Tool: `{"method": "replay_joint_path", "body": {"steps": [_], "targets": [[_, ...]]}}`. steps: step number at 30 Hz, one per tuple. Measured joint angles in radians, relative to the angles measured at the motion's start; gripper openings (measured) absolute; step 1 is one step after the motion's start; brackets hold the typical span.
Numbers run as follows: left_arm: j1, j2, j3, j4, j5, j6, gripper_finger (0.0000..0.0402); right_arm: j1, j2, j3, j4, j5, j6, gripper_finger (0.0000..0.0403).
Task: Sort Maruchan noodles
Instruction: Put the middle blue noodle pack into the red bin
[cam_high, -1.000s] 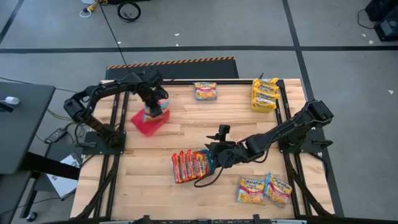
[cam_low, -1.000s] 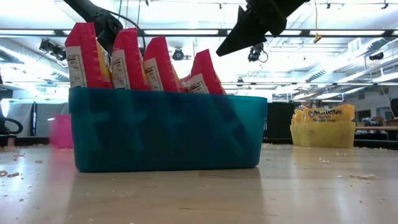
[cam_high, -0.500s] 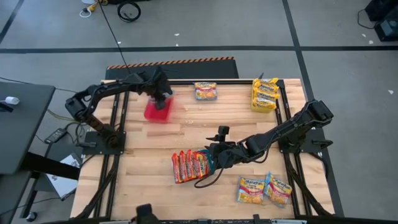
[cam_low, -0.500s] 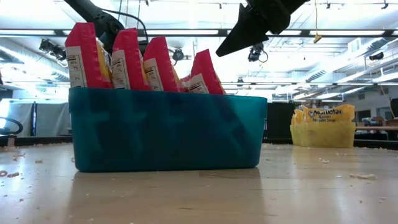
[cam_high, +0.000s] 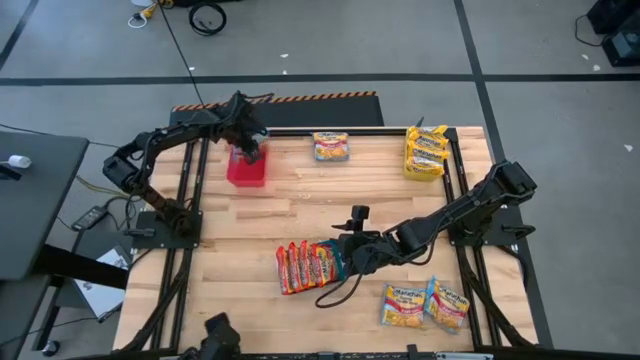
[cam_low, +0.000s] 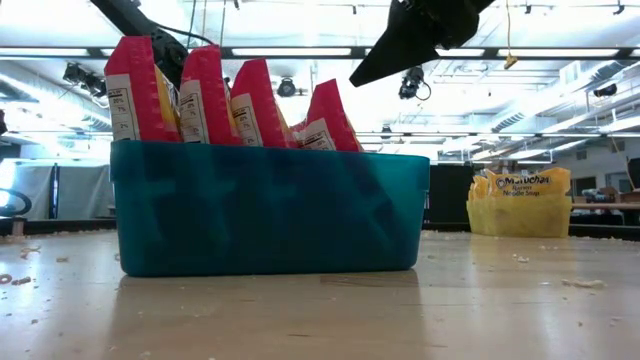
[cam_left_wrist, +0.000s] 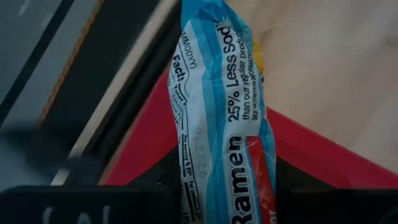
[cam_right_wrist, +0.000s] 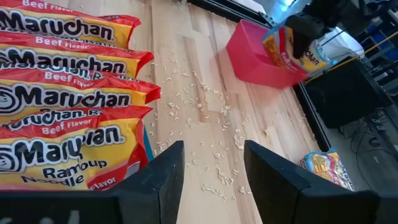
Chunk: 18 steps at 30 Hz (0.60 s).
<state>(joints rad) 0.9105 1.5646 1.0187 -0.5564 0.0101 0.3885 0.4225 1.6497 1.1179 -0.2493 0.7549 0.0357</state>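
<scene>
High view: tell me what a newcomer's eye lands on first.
The left gripper at the table's far left holds a blue-trimmed ramen packet over the red bin. Near the middle, the right gripper hovers open beside the teal bin packed with upright red beef-flavor packets.

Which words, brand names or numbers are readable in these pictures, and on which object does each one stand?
"25% Less Sod", "Ramen": on the blue-trimmed packet held in the left gripper over the red bin.
"Maruchan", "Beef Flavor", "Ramen Noodle": on the red-orange packets in the teal bin.
"Maruchan": on the yellow packets.
Small print on the packet backs: too small to read.
</scene>
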Motion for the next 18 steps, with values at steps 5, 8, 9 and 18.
{"method": "replay_joint_path", "body": {"steps": [5, 8, 9, 18], "targets": [[0.001, 0.005, 0.000, 0.074, 0.121, 0.234, 0.0121, 0.002, 0.000, 0.000, -0.001, 0.000, 0.051, 0.0172], [0.011, 0.008, -0.001, 0.103, 0.124, 0.349, 0.0121, 0.011, 0.000, 0.000, -0.002, -0.017, 0.059, 0.0172], [0.013, 0.010, 0.000, 0.114, 0.122, 0.390, 0.0121, 0.016, 0.000, 0.000, -0.002, -0.020, 0.059, 0.0172], [0.024, 0.076, -0.001, 0.142, 0.087, 0.599, 0.0124, 0.049, 0.000, 0.000, -0.002, -0.020, 0.042, 0.0172]]}}
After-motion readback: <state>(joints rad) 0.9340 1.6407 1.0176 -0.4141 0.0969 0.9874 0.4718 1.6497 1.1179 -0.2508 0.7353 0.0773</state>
